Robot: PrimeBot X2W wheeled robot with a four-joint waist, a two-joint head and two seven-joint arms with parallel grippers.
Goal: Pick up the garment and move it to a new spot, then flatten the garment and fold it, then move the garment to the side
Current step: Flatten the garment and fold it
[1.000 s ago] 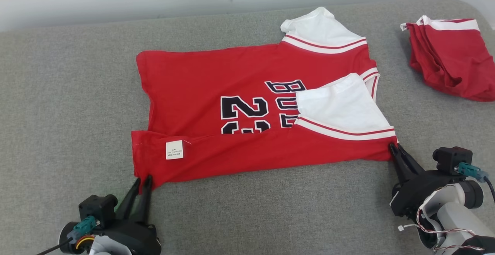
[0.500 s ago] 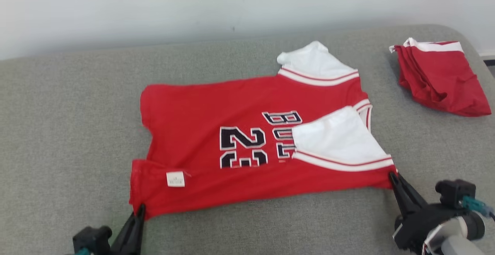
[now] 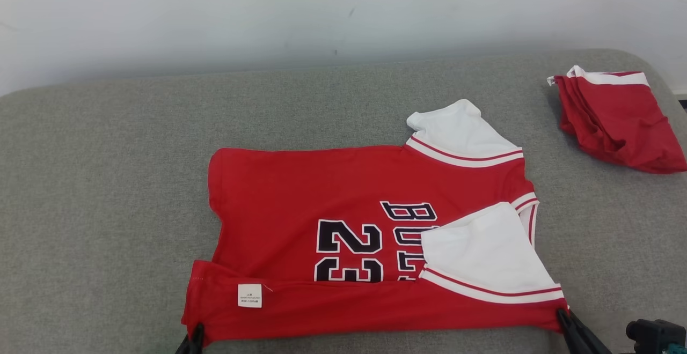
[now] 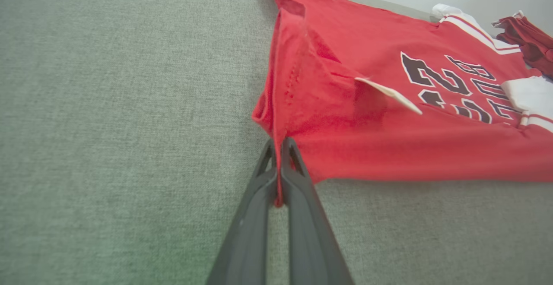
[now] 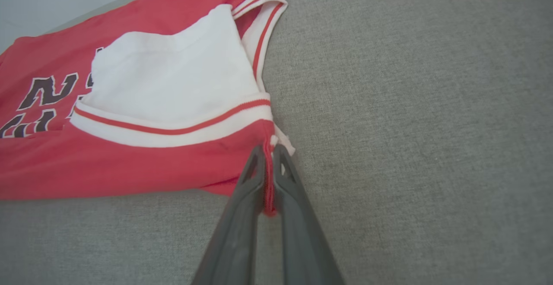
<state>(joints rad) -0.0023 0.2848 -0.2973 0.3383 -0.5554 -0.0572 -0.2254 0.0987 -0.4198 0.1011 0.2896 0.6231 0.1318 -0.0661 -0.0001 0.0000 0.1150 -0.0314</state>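
The garment (image 3: 333, 198) is a red jersey with white sleeves and dark "23" lettering, lying on the grey cushion with its near edge folded over and a white label showing. My left gripper (image 3: 196, 331) is shut on the garment's near left corner (image 4: 278, 147), red cloth pinched between the fingers (image 4: 302, 216). At the near right corner, below the white sleeve (image 5: 173, 86), my right gripper (image 3: 562, 314) is shut on the red hem (image 5: 268, 177). Both held corners are raised slightly off the cushion.
A second red and white garment (image 3: 617, 120) lies crumpled at the far right of the grey cushion (image 3: 107, 182). A pale wall (image 3: 268, 16) rises behind the cushion's back edge. Bare cushion stretches to the left of the jersey.
My left gripper has shut on the garment's near left corner. The head camera has tilted up, so the jersey and both grippers sit lower in the picture.
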